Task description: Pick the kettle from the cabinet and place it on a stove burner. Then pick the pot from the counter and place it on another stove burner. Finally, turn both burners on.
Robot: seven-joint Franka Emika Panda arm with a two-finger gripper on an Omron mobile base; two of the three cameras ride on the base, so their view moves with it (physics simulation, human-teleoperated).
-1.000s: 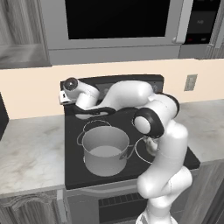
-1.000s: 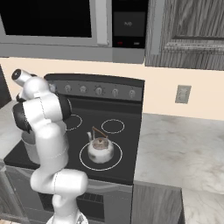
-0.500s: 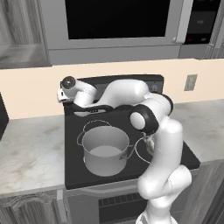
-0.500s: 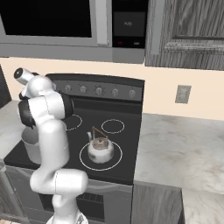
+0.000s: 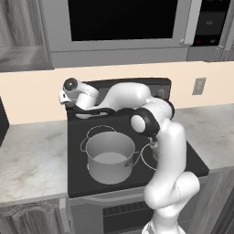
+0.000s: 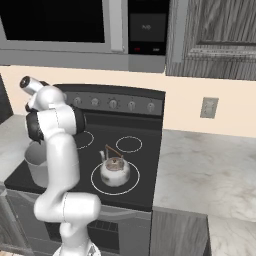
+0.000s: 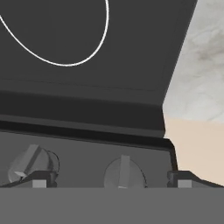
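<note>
The large grey pot [image 5: 109,157] stands on the front left burner [image 5: 101,127] of the black cooktop. On the front right burner [image 6: 131,184] sits the small silver kettle [image 6: 115,170], upright with its dark handle up. My gripper [image 7: 112,179] is open with nothing between its fingers. It is at the stove's back left corner, pointed at the control panel. A grey knob [image 7: 124,173] lies right between the fingertips [image 7: 41,178], and a second knob [image 7: 31,162] is beside it. The arm's hand [image 5: 72,91] hovers behind the pot. The dark grey cabinet [image 6: 215,40] hangs at upper right.
The row of stove knobs [image 6: 113,103] runs along the back panel. A microwave [image 5: 119,23] hangs above the stove. Marbled counter [image 5: 27,160] flanks the stove on both sides [image 6: 210,170]. A wall outlet [image 6: 208,107] sits on the beige backsplash.
The arm has shifted slightly, bringing the hand a little closer to the control panel at the back left. The pot and the kettle have not moved. The gripper stays open.
</note>
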